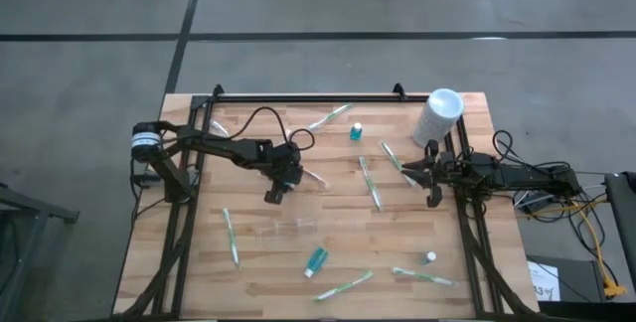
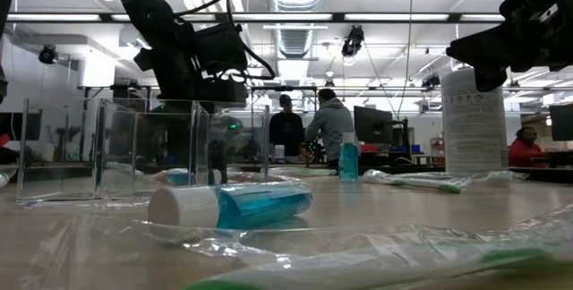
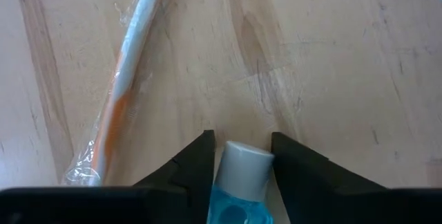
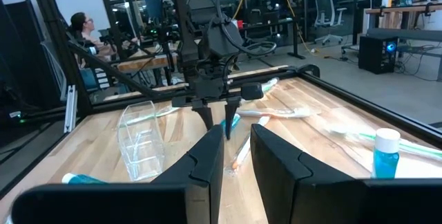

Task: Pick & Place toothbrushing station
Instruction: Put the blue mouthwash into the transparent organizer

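My left gripper [image 1: 275, 191] is over the middle of the table, slanting down, shut on a small blue bottle with a white cap [image 3: 238, 182]; the right wrist view shows the same bottle [image 4: 233, 122]. An orange toothbrush in a clear wrapper [image 3: 124, 79] lies on the wood just beyond it. A clear plastic organizer [image 4: 141, 141] stands on the table near that gripper. My right gripper [image 1: 427, 175] waits at the right edge, level and open, with nothing between its fingers [image 4: 207, 162]. My left gripper pinches the blue bottle between its two fingers [image 3: 197, 165], which lie on the bottle's sides at the white cap [image 3: 245, 162]. The fingers come slanting down from above. The bottle lies along them, cap toward their tips. Whether it rests on the table, I cannot tell.
Several wrapped toothbrushes [image 1: 370, 181] lie scattered over the table. A blue bottle [image 1: 356, 131] stands at the far middle, a blue tube [image 1: 316, 260] lies at the near middle, and a tall white container [image 1: 437, 115] stands at the far right. People sit beyond the table.
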### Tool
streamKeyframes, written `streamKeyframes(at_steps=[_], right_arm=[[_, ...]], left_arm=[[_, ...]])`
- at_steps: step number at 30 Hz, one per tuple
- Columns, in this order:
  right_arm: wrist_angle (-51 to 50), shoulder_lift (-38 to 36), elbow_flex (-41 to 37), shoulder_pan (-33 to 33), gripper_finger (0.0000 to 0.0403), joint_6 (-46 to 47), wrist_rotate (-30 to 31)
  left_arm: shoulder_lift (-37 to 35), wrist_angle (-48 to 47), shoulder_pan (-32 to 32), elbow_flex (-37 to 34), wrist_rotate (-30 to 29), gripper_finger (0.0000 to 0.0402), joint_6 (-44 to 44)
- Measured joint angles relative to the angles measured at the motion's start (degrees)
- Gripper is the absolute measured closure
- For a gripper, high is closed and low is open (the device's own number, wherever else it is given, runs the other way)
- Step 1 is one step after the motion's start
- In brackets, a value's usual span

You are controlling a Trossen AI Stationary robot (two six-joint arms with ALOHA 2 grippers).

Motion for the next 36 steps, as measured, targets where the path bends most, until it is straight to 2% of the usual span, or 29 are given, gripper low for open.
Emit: streamKeyframes(at_steps=[12,26,36], right_arm=[[0.00,0.00,-0.01,0.00,0.0335,0.00,0.00],[0.00,0.00,-0.01,0.00,0.0335,0.00,0.00],[0.00,0.04,0.01,-0.02,0.0335,0.00,-0.01]], left_arm=[[0.00,0.15,0.02,0.00,-0.35,0.0282,0.00],[-0.23,0.13,0.06,0.95,-0.76,0.0287,0.01],[-6.05,0.45,0.04,1.36,-0.64,0.0287,-2.91]])
